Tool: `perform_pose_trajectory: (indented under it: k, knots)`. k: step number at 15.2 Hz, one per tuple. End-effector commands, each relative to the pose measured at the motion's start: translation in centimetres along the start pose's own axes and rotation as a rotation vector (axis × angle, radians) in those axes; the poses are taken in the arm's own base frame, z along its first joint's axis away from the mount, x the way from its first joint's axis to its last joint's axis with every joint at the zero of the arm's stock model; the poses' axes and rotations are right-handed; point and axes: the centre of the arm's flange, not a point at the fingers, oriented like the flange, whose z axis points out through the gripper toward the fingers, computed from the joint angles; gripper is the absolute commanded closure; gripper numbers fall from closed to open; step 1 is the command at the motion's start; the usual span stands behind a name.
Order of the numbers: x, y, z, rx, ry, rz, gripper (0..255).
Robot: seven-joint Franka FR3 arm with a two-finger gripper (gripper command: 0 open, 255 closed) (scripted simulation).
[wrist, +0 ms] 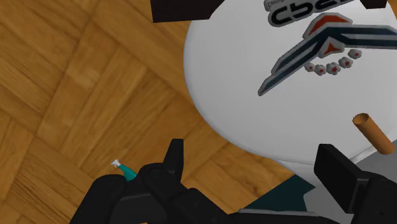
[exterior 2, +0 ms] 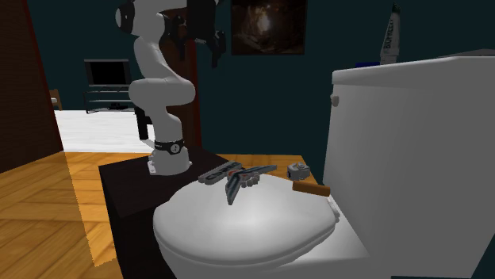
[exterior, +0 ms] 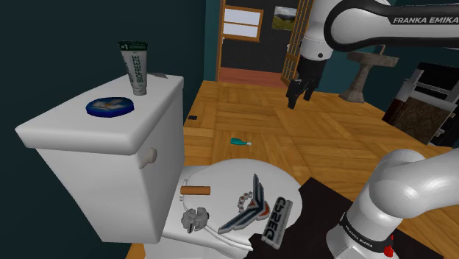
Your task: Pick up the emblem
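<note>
The emblem (exterior: 246,206) is a flat winged badge, dark blue-grey with red accents and a row of small stars. It lies on the closed white toilet lid (exterior: 221,173) near the stand. It also lies on the lid (exterior 2: 238,234) as emblem (exterior 2: 238,179) in the second exterior view, and the emblem (wrist: 324,51) lies ahead of the fingers in the wrist view. My gripper (exterior: 300,93) hangs high over the wooden floor beyond the lid, well apart from the emblem. Its fingers (wrist: 175,156) stand apart with nothing between them, so the gripper (wrist: 254,165) is open.
On the lid lie a brown cylinder (exterior: 196,191), a small grey object (exterior: 193,218) and a lettered black-and-white plate (exterior: 278,219). The tank (exterior: 103,140) carries a Biofreeze tube (exterior: 137,68) and a blue dish (exterior: 110,106). A small teal item (exterior: 239,142) lies on the floor.
</note>
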Motion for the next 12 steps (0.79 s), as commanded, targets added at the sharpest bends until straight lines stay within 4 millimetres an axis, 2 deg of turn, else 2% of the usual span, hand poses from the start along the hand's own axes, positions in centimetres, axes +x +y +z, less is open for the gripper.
perform_pose_trajectory:
  k: [1, 12]
  knots:
    - [0.0, 0.0, 0.0, 0.000, 0.000, 0.000, 0]
    - [-0.6, -3.2, 13.8, 0.083, -0.066, 0.308, 0]
